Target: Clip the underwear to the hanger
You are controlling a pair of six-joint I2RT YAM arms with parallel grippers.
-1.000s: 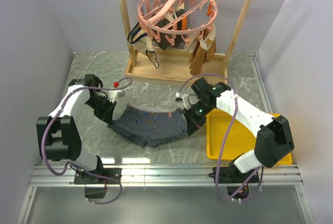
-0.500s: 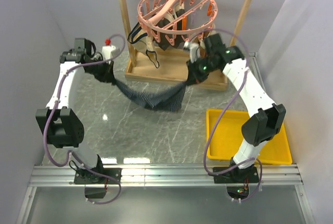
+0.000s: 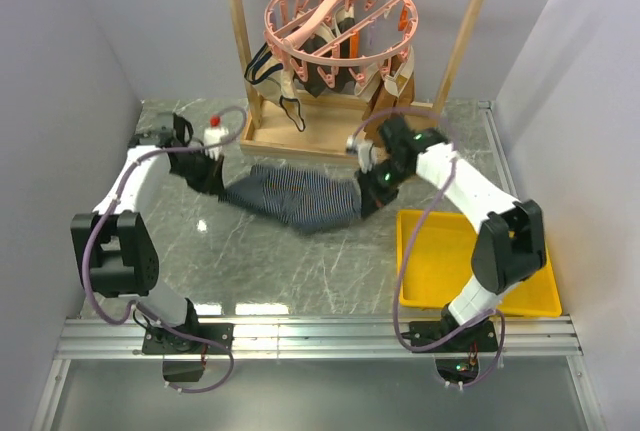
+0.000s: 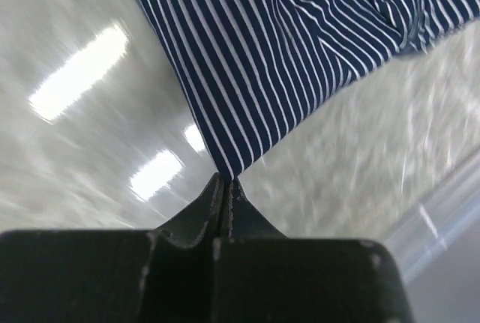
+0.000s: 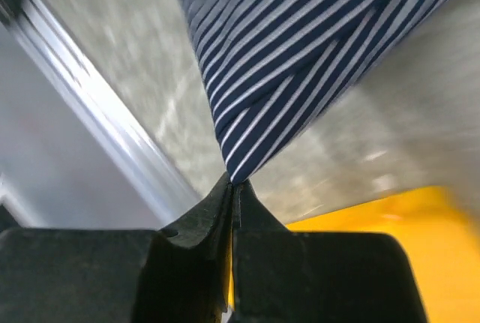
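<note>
Navy striped underwear [image 3: 300,199]: ends pinched by left tool [image 4: 225,182] and right tool [image 5: 234,182]; not yet clipped, pink hanger [image 3: 300,31] at twelve o'clock.

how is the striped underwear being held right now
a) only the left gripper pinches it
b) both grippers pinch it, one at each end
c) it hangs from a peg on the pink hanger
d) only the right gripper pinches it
B: the left gripper and the right gripper are each shut on a corner of the underwear, which is stretched between them over the table.
</note>
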